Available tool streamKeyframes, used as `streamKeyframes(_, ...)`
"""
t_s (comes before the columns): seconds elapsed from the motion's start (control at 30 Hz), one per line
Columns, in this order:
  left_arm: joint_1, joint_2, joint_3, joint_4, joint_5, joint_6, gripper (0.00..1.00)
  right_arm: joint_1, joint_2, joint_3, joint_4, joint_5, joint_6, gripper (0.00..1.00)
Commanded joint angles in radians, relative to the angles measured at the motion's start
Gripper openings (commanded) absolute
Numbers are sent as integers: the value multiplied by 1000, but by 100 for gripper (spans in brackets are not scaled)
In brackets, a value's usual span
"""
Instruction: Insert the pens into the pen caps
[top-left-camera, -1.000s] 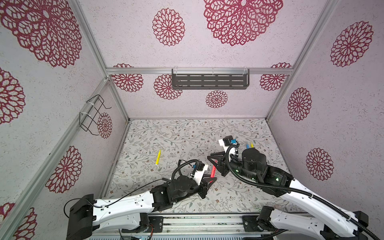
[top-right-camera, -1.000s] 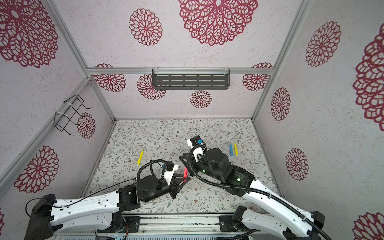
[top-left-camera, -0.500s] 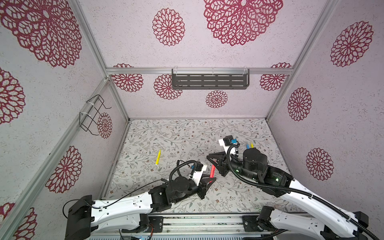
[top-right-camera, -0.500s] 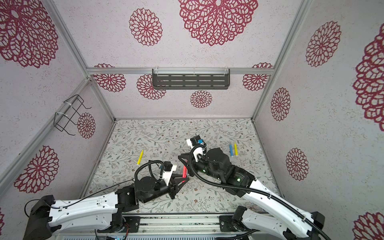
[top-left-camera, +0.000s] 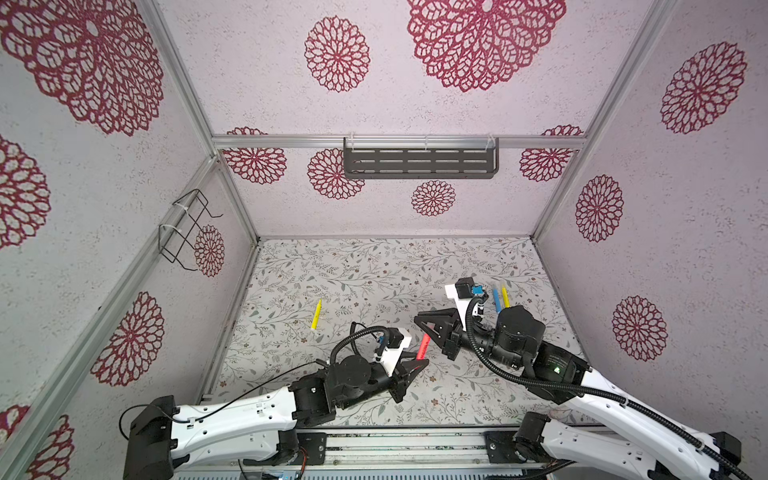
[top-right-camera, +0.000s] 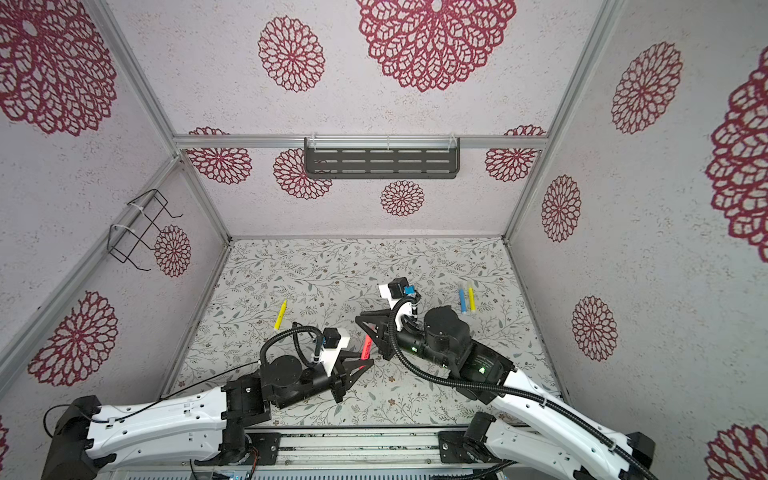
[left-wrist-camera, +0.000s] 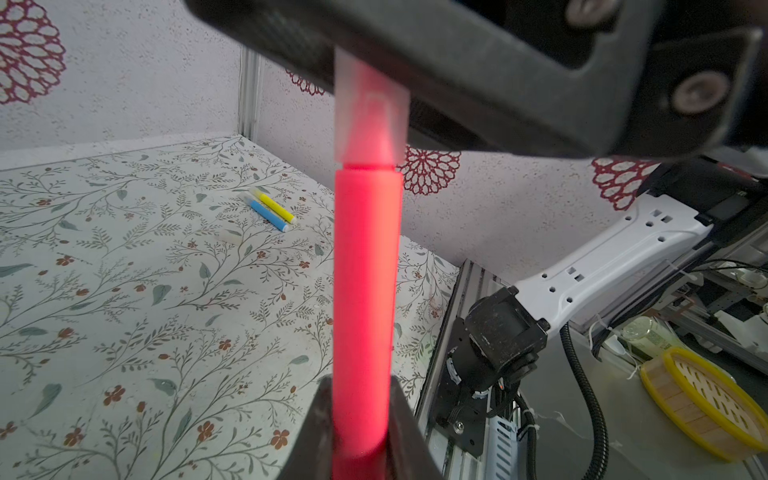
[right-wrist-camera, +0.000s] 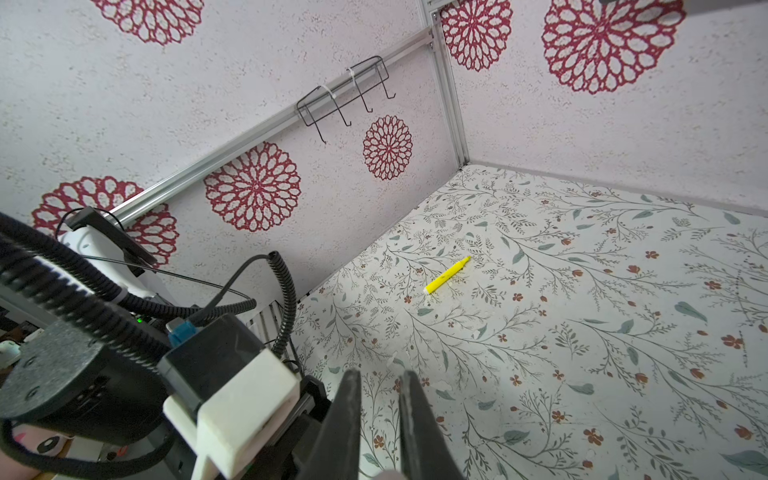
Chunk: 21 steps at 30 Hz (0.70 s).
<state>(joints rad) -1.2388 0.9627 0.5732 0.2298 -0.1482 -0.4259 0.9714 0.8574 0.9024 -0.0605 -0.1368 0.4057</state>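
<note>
Floral-print tabletop (top-left-camera: 374, 266) and medallion-papered walls: nothing lying on the mat has shifted over the last second. Only real change is that the right gripper (top-left-camera: 432, 332) pinched in a touch and is now clenched on the short translucent plastic cap (left-wrist-camera: 370, 120). Both arms crept a hair, no more.

Meanwhile the left gripper (top-left-camera: 419, 360) is clamped on the tail end of the red-pink plastic pen (top-left-camera: 422, 347), held off the table mid-workspace between the two grippers. Left wrist view shows the cap over the nib, with only a thin seam left against the barrel. Reads to me as the push-on finishing, so this pen is capped or nearly so.

Off to the left, well apart, a loose yellow plastic pen (top-left-camera: 316, 314) lies with its bare nib showing, so it's likely next. Beyond the right wrist, a blue plastic pen (top-left-camera: 496, 301) and a second yellow pen (top-left-camera: 505, 296) lie side by side. Can't tell if those are capped.

Risk: letting go before the cap seats fully.
</note>
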Motion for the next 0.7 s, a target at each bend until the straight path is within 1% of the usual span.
streamKeyframes(0.0, 7, -56, 67, 108, -53, 25, 0, 1, -9, -35, -49, -39, 21, 0)
streamKeyframes(0.27, 21, -76, 80, 111, -65, 35, 0, 4, -16, -106, 7, -61, 62, 0)
streamKeyframes(0.5, 48, -66, 106, 120, -37, 42, 0, 13, -23, -163, 39, -66, 88, 0)
streamKeyframes(0.67, 63, -80, 112, 141, -24, 48, 0, 38, -20, -205, 58, -59, 94, 0)
